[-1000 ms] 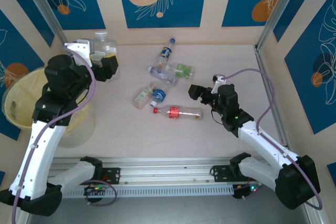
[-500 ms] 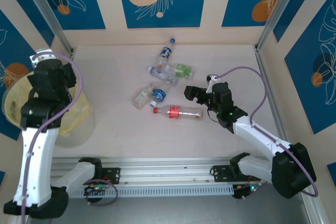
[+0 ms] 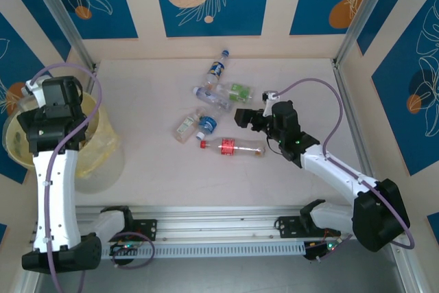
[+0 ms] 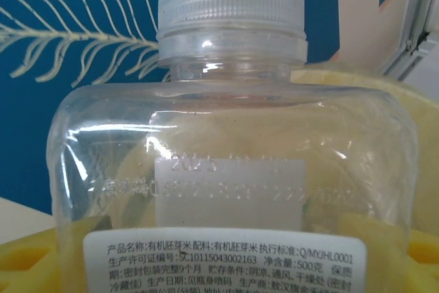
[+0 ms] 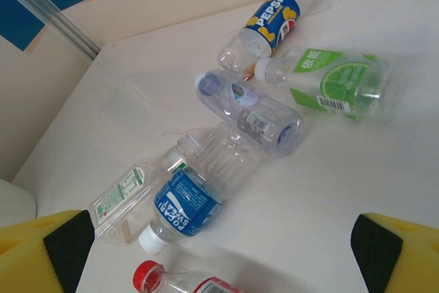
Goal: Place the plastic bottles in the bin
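My left gripper (image 3: 40,94) is shut on a clear square plastic bottle (image 4: 226,169) with a white cap and a white printed label. It hangs over the bin (image 3: 96,159), a pale-yellow translucent bucket at the left edge. The yellow fingers (image 4: 24,265) flank the bottle. Several bottles lie mid-table: a Pepsi one (image 5: 274,15), a green-labelled one (image 5: 336,80), a clear one (image 5: 250,114), a blue Pocari one (image 5: 188,197), a small flat one (image 5: 123,204) and a red-capped one (image 3: 232,147). My right gripper (image 3: 240,116) is open, just right of this cluster and above the red-capped bottle.
Walls with blue leaf panels close the table at the back and sides, with metal posts (image 3: 353,18) in the corners. The aluminium rail (image 3: 219,221) with the arm bases runs along the near edge.
My left arm has swung the held bottle from the back of the table leftward to over the bin. My right gripper has moved left toward the bottle cluster.
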Controlling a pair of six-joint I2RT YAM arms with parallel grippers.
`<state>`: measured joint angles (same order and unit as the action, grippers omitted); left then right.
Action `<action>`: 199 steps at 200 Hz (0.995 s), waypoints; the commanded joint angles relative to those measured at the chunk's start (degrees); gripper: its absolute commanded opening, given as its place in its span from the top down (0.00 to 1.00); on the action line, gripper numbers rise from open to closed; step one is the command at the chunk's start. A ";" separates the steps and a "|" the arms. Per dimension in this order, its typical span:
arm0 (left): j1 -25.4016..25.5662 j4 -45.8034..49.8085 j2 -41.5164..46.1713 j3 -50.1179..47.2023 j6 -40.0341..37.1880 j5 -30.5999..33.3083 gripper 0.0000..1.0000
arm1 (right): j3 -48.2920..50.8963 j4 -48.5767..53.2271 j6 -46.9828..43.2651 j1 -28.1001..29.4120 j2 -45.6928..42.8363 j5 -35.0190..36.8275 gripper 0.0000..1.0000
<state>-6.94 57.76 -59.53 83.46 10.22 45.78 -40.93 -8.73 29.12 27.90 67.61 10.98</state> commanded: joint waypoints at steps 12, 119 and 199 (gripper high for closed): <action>-3.15 1.46 -0.92 0.45 2.29 -13.19 0.09 | -2.43 0.63 -2.45 0.74 0.07 -0.74 0.02; -3.20 -5.34 0.85 2.37 5.09 -36.71 0.00 | 0.45 0.47 -2.28 0.82 -1.85 2.95 0.02; 12.59 -14.32 -0.95 1.35 9.99 -46.94 0.00 | -0.43 5.67 3.77 0.58 -0.46 7.67 0.02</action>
<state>-2.02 48.01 -59.29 84.75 19.09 -0.38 -40.38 -4.97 30.72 28.53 66.92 16.14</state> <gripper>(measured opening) 0.997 0.980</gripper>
